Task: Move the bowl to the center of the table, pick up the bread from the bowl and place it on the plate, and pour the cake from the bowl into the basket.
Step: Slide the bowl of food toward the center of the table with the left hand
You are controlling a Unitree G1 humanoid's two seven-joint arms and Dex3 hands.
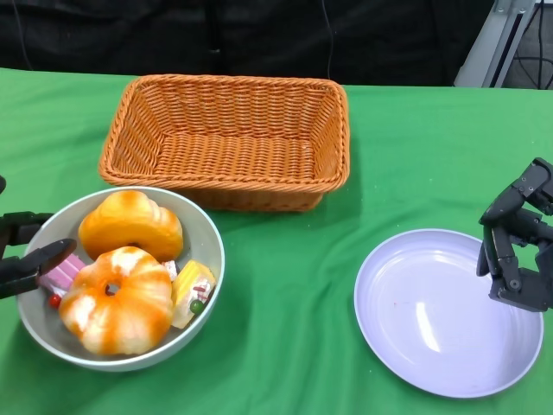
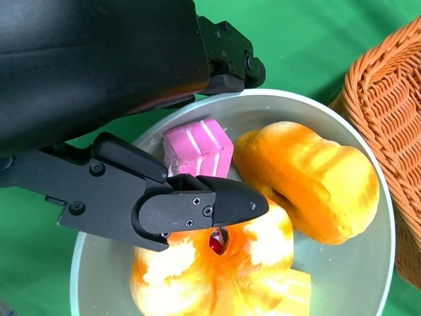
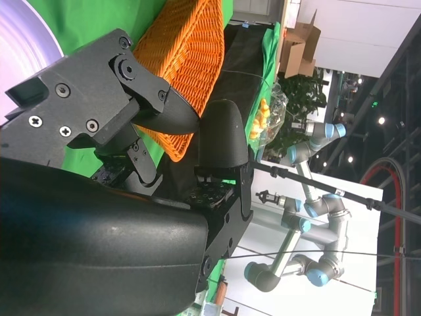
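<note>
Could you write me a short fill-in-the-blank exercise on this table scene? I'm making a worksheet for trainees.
1. The two pieces of bread lie in the grey ____.
2. The wicker basket holds ____.
3. The lavender plate sits under the robot's ____ hand.
4. The cloth on the table is ____.

Missing words: bowl; nothing; right; green

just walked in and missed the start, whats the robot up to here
The robot's left hand is at the rim of the grey bowl, one finger reaching over the rim, though a firm grip isn't clear. The bowl sits at the table's left, holding two orange breads and cake pieces. The right hand hovers over the plate, holding nothing. The basket stands behind with nothing in it.
</note>
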